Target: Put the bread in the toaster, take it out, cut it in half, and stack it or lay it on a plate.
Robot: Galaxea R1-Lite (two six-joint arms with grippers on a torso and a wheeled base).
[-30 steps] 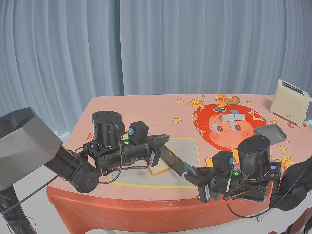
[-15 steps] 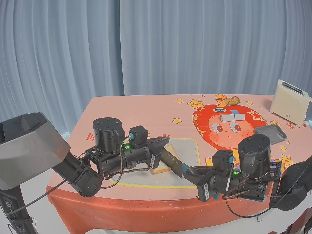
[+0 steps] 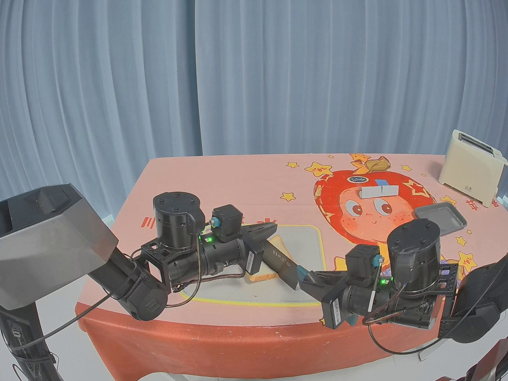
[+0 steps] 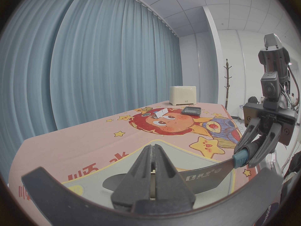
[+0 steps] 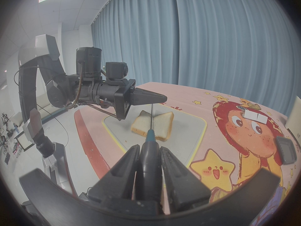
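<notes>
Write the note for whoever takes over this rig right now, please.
Left tool: shut, poised just above the bread beside the blade.
Right tool: shut on the knife handle, blade edge-down across the bread's middle.
Bread lies on the grey mat; toaster and plate stand at the table's far right.
Done: bread out of the toaster. Whether the cut is through, I cannot tell.
To do: finish cutting, move halves onto the plate.

Left arm dipped over the bread (image 3: 263, 277)

Within a second the left gripper (image 3: 264, 230) sank slightly toward the near table edge, hiding more of the slice, while the right gripper (image 3: 311, 280) held the knife (image 3: 280, 264) almost still.
</notes>
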